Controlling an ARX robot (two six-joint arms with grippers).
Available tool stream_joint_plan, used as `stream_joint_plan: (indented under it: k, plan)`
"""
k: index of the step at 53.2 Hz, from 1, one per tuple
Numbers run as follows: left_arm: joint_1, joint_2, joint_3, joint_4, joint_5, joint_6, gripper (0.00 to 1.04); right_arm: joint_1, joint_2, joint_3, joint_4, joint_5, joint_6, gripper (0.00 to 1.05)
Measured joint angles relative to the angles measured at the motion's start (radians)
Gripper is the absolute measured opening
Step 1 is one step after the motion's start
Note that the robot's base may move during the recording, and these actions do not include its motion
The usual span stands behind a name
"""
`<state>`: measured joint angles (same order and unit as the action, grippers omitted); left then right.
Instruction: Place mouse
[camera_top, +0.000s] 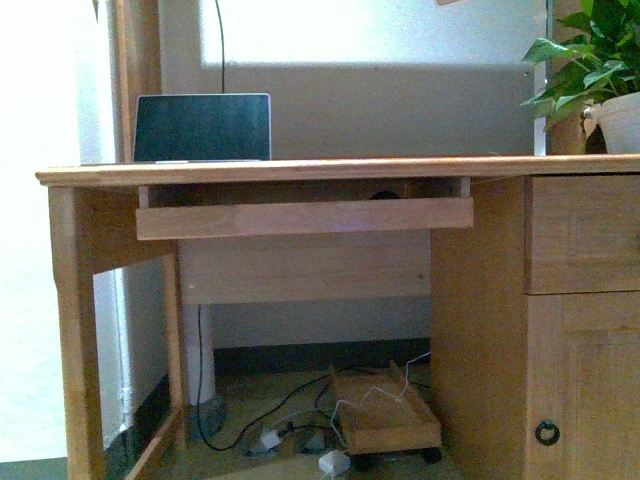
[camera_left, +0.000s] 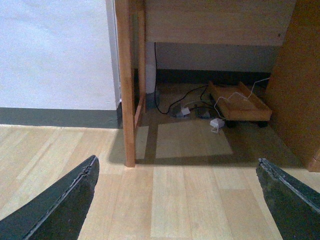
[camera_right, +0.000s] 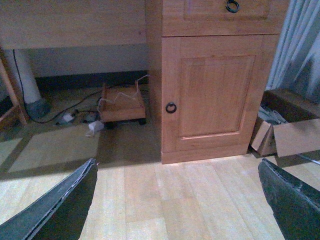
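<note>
Desk (camera_top: 300, 170) of pale wood fills the front view; its keyboard tray (camera_top: 300, 217) juts out under the desk top; a small dark rounded shape, seemingly the mouse (camera_top: 384, 194), peeks over the tray's front board, right of the desk's middle; laptop (camera_top: 203, 127) open on the desk's left end, potted plant (camera_top: 590, 60) on its right end; left gripper (camera_left: 176, 165) and right gripper (camera_right: 176, 165) hang low before the desk, fingers spread wide, holding nothing.

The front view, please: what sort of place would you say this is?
Probably a home study or office corner: a wooden desk with a pull-out tray, a laptop on top, a potted plant, and cables on the floor beneath.
</note>
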<state>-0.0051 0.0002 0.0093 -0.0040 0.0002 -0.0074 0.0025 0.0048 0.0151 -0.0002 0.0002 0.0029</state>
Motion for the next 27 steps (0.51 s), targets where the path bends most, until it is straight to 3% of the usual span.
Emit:
stream_joint_plan:
  k: [27]
  plan:
    - [0.0,0.0,0.0,0.0,0.0,0.0,0.97,0.0,0.0,0.0,0.0,0.0,0.0,0.97]
